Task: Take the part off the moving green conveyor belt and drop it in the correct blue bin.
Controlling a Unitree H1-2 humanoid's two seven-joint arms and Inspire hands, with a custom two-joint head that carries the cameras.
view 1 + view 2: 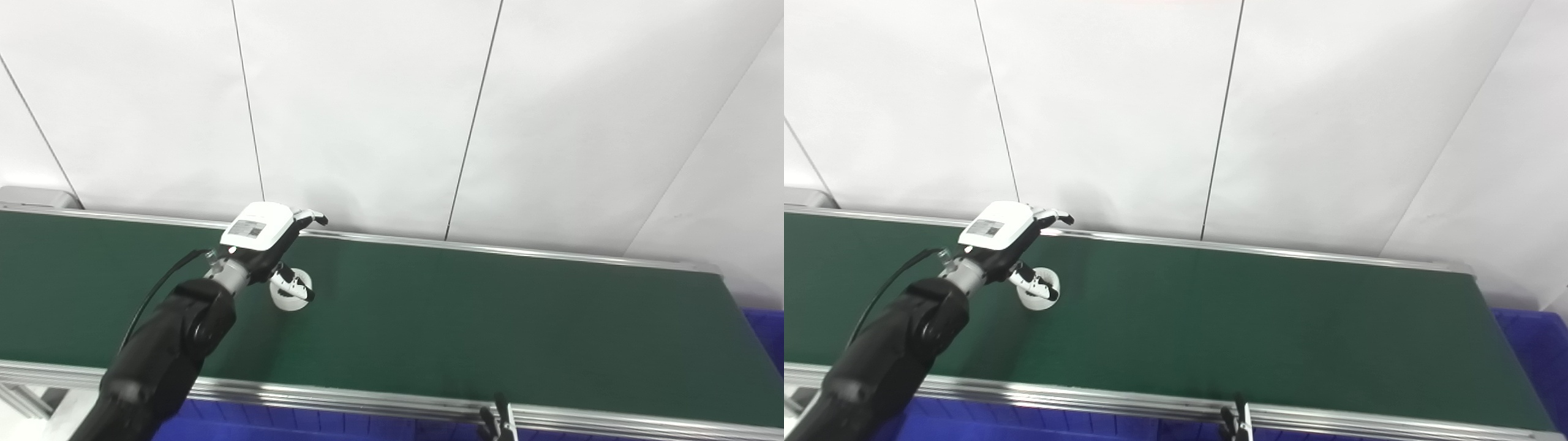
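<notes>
A white round part [296, 298] lies on the green conveyor belt [490, 318], left of centre; it also shows in the right eye view [1036, 295]. My left hand [269, 242] hovers just above the part's left side, fingers spread toward the far rail, thumb over the part's top. It is open and not closed on the part. Of my right hand only dark fingertips [499, 419] show at the bottom edge, below the belt's near rail; I cannot tell whether it is open.
A blue bin [765, 337] stands past the belt's right end. More blue bins [275, 422] lie below the near metal rail [367, 401]. A white panelled wall stands behind the far rail.
</notes>
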